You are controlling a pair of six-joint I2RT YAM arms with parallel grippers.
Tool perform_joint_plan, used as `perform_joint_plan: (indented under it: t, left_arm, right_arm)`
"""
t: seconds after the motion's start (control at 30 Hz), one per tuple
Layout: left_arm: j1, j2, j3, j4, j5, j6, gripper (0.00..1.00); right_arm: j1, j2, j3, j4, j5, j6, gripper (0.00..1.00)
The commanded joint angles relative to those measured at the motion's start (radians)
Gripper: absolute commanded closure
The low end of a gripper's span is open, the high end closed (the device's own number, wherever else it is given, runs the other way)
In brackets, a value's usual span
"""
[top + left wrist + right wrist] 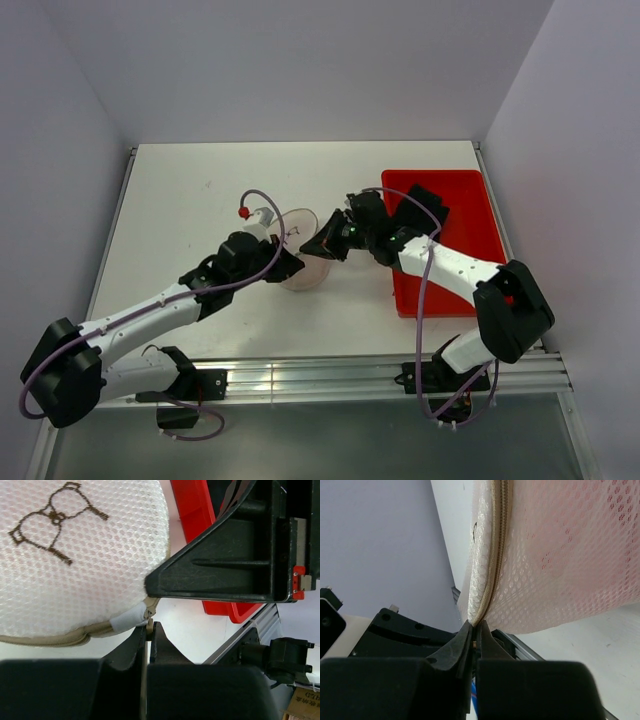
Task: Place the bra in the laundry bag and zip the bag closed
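The left claw (148, 630) is pinching shut on the rim of the laundry bag (75, 570), right at the small metal zipper pull (149, 613) beside a white fabric tab. The right claw (476, 633) is clamping shut on the same rim further round, its jaws biting the beige zipper tape (501, 530). Between them the bag is hanging on edge just above the table (180, 200), and the bra (560, 550) is showing as a pink blush through the mesh, so it is already sitting inside. The bag looks very light but not floppy: the padded mesh is bulging and holding its round shape, though it would likely slip or stretch under a pull. The firm piping and zipper tape at the rim are the sensible places to grip, with one claw anchoring the tape while the other is drawing the pull. The only marking on the bag is a brown stitched outline of a bra (50, 525); no lettering is appearing on it. A tan label (306, 700) at the corner of the left wrist view is carrying letters too cropped to read. The red bin (192, 510) is lying just beyond.
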Motion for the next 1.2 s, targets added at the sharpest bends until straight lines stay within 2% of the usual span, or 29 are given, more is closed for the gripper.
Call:
perform_joint_plan:
  t: [0.0,0.13,0.53,0.77,0.83,0.93,0.97,1.07,1.17]
  left_arm:
    - [0.033,-0.054,-0.019,-0.030,-0.010,-0.002,1.00]
    - [0.083,-0.052,-0.042,-0.038,0.011,-0.001,1.00]
    - [0.099,-0.031,0.007,-0.079,-0.016,0.028,1.00]
    - [0.117,-0.060,-0.024,-0.110,-0.012,0.030,0.99]
    - [0.117,-0.069,-0.018,-0.121,-0.016,0.035,0.94]
    - [0.119,-0.089,0.014,-0.157,-0.035,0.047,0.67]
    - [0.119,-0.101,0.025,-0.170,-0.039,0.055,0.54]
    - [0.122,-0.135,0.074,-0.222,-0.039,0.067,0.42]
    - [0.128,-0.176,0.123,-0.280,-0.087,0.070,0.40]
  right_arm:
    - [-0.062,-0.010,0.039,-0.053,0.064,-0.061,1.00]
    - [-0.106,-0.029,0.054,-0.090,0.055,-0.095,1.00]
    - [-0.112,-0.006,0.163,-0.155,0.046,-0.144,1.00]
    - [-0.112,0.023,0.202,-0.161,0.035,-0.152,1.00]
    - [-0.111,0.039,0.234,-0.171,0.032,-0.159,1.00]
    - [-0.112,0.062,0.290,-0.188,0.030,-0.167,1.00]
    - [-0.111,0.069,0.322,-0.194,0.029,-0.167,1.00]
    - [-0.103,0.095,0.391,-0.211,0.029,-0.165,1.00]
    - [-0.086,0.131,0.462,-0.227,0.032,-0.162,1.00]
